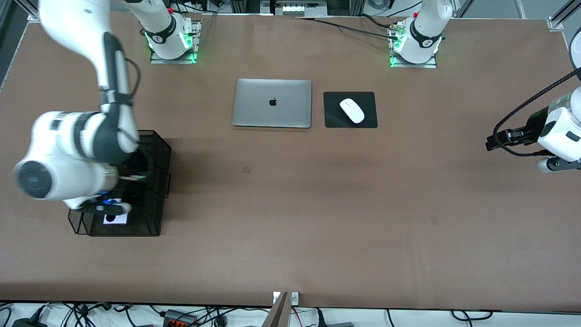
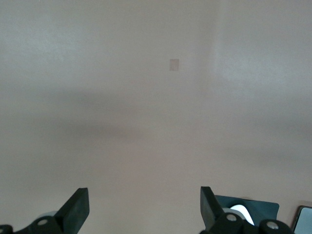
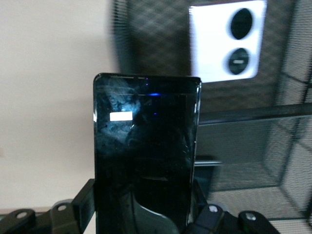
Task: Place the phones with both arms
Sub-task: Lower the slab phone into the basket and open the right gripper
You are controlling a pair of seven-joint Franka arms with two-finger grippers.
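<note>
My right gripper [image 1: 111, 208] hangs over the black mesh rack [image 1: 156, 181] and is shut on the long black slab phone [image 3: 146, 156], which stands up between the fingers [image 3: 83, 202] in the right wrist view. The lilac-white phone with two black circles [image 1: 115, 219] lies in the rack's lowest tray; it also shows in the right wrist view [image 3: 214, 44]. My left gripper [image 1: 494, 143] is open and empty over bare table at the left arm's end; its fingers [image 2: 75, 207] stand wide apart. The small black phone with the orange dot is out of view.
A closed silver laptop [image 1: 272, 103] lies mid-table near the robots' bases, beside a white mouse [image 1: 352, 110] on a black pad [image 1: 333, 119]. The pad's corner [image 2: 263, 204] shows in the left wrist view. The mesh rack's wall [image 3: 273, 161] is close to the held phone.
</note>
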